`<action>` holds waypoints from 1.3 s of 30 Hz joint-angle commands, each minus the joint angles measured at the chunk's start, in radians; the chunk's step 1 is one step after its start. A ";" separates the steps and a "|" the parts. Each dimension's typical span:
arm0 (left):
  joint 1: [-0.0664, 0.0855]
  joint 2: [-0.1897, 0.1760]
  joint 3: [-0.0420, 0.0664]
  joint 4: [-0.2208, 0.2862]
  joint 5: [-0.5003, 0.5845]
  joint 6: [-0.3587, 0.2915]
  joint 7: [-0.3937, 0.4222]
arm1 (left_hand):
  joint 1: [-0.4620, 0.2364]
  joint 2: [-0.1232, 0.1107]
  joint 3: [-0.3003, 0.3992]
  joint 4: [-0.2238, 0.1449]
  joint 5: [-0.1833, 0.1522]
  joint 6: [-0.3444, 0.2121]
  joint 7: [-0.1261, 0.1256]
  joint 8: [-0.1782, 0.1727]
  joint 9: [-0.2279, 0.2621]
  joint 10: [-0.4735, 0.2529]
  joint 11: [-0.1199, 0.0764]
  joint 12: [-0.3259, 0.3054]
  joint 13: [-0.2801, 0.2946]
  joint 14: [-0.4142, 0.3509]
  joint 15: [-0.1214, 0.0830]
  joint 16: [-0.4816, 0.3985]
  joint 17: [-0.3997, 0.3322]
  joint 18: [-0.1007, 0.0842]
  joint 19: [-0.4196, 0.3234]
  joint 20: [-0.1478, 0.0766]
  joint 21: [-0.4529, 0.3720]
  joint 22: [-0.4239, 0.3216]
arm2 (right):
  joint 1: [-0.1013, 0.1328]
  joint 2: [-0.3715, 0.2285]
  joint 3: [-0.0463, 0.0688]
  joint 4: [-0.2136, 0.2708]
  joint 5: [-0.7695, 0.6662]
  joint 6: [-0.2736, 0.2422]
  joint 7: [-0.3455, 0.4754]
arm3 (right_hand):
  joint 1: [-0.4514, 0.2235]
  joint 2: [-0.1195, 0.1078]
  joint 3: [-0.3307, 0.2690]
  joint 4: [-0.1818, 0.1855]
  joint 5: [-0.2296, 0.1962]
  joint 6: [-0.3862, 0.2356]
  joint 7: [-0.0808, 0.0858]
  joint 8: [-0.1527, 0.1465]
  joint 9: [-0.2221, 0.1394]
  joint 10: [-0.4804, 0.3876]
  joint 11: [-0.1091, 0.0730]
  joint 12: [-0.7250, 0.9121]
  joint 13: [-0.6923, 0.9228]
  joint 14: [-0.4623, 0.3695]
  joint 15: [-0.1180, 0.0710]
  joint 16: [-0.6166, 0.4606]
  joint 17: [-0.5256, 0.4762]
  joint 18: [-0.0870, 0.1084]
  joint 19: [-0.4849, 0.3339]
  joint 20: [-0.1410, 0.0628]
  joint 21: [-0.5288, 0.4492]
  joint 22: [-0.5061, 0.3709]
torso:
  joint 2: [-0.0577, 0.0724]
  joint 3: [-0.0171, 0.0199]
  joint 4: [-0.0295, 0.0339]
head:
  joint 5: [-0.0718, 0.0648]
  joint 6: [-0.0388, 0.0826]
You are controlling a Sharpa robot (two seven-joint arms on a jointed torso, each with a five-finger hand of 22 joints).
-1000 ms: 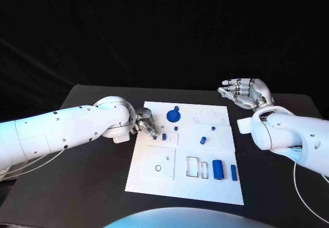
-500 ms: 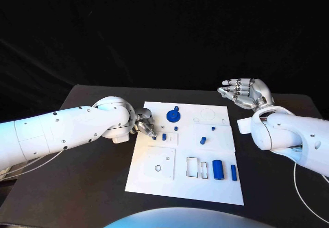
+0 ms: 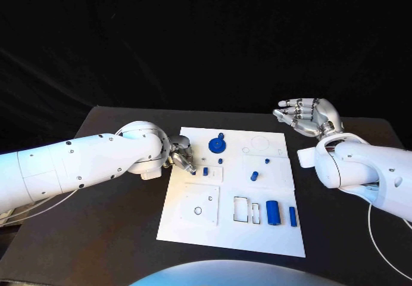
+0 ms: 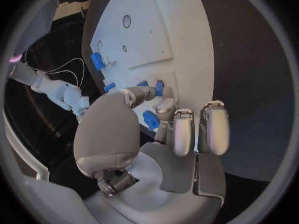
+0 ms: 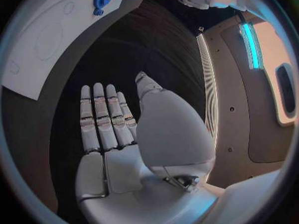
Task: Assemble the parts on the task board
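The white board (image 3: pixel 231 196) lies mid-bench (image 3: pixel 103 226), dark bench showing on every side; the left hand (image 3: pixel 181 156) sits at the board's left edge, fingers (image 4: pixel 163 109) curled beside a small blue part (image 3: pixel 205 171), grip unclear; the right hand (image 3: pixel 309 117) hangs past the far right corner, fingers apart, empty.

Blue parts (image 3: pixel 273 213) on white task board (image 3: pixel 215 229)
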 commanded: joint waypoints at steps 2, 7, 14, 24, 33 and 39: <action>-0.005 -0.001 -0.004 0.003 -0.001 0.023 -0.007 | 0.022 0.019 0.130 -0.121 0.007 0.012 -0.004 0.009 0.042 0.009 -0.001 0.003 0.005 0.088 0.002 0.007 0.204 -0.019 0.010 0.001 0.007 0.062 | -0.001 0.000 0.000 0.001 -0.012 0.014 0.007 | -0.007 0.000 -0.001 0.006 -0.005 0.007 0.019 -0.006 -0.001 0.006 0.002 -0.005 0.000 0.005 -0.001 -0.004 -0.001 0.013 0.007 0.000 0.002 -0.001 | 0.000 0.0000 -0.0002 | 0.000 -0.001; -0.005 -0.002 -0.004 0.003 0.006 0.024 -0.008 | 0.015 0.019 0.134 -0.119 0.009 0.015 -0.005 0.011 0.045 0.012 -0.002 0.003 0.003 0.088 0.001 0.007 0.204 -0.019 0.011 0.001 0.008 0.064 | -0.001 -0.001 0.000 0.002 -0.012 0.013 0.007 | -0.007 0.000 -0.001 0.006 -0.005 0.007 0.019 -0.006 -0.001 0.006 0.002 -0.005 0.000 0.005 -0.001 -0.004 -0.001 0.013 0.007 0.000 0.002 -0.001 | 0.000 -0.0002 0.0002 | 0.000 -0.002; -0.005 -0.003 -0.004 0.004 0.010 0.024 -0.008 | 0.013 0.019 0.134 -0.118 0.009 0.016 -0.006 0.012 0.046 0.012 -0.002 0.002 0.003 0.088 0.001 0.007 0.204 -0.019 0.011 0.001 0.008 0.064 | -0.001 -0.001 0.000 0.002 -0.012 0.013 0.008 | -0.007 0.000 -0.001 0.006 -0.005 0.007 0.019 -0.006 -0.001 0.006 0.002 -0.005 0.000 0.005 -0.001 -0.004 -0.001 0.013 0.007 0.000 0.002 -0.001 | 0.000 -0.0003 0.0008 | -0.001 -0.002; -0.005 -0.004 -0.004 0.004 0.019 0.024 -0.009 | 0.011 0.019 0.136 -0.118 0.009 0.017 -0.007 0.013 0.048 0.013 -0.003 0.002 0.002 0.088 0.001 0.007 0.204 -0.019 0.011 0.001 0.008 0.064 | -0.001 -0.001 0.000 0.001 -0.012 0.012 0.008 | -0.010 0.001 -0.002 0.008 -0.005 0.007 0.019 -0.007 -0.002 0.006 0.002 -0.007 0.000 0.005 -0.001 -0.005 -0.003 0.013 0.007 0.000 0.002 -0.004 | 0.000 -0.0003 0.0001 | -0.002 -0.004; -0.005 -0.004 -0.004 0.001 0.034 0.013 -0.010 | -0.066 0.022 0.085 -0.064 -0.012 0.013 -0.021 0.010 0.062 0.017 -0.011 -0.003 -0.003 0.088 -0.005 0.006 0.203 -0.018 0.005 -0.002 0.003 0.058 | -0.001 -0.002 0.000 0.002 -0.012 0.009 0.009 | -0.010 0.001 -0.002 0.008 -0.005 0.007 0.019 -0.008 -0.002 0.006 0.002 -0.007 0.000 0.005 -0.001 -0.005 -0.003 0.013 0.007 0.000 0.002 -0.004 | 0.000 0.0002 -0.0001 | -0.002 -0.004; -0.005 -0.004 -0.004 0.000 0.038 0.011 -0.010 | -0.095 0.021 0.039 -0.033 -0.019 0.021 -0.025 0.001 0.061 0.014 -0.014 -0.004 -0.004 0.088 -0.009 0.006 0.203 -0.017 0.004 -0.006 0.001 0.057 | -0.001 -0.002 0.000 0.002 -0.012 0.007 0.009 | -0.010 0.001 -0.002 0.008 -0.005 0.007 0.019 -0.008 -0.002 0.006 0.002 -0.007 0.000 0.005 -0.001 -0.006 -0.004 0.013 0.007 0.000 0.002 -0.005 | 0.000 0.0003 0.0000 | -0.002 -0.004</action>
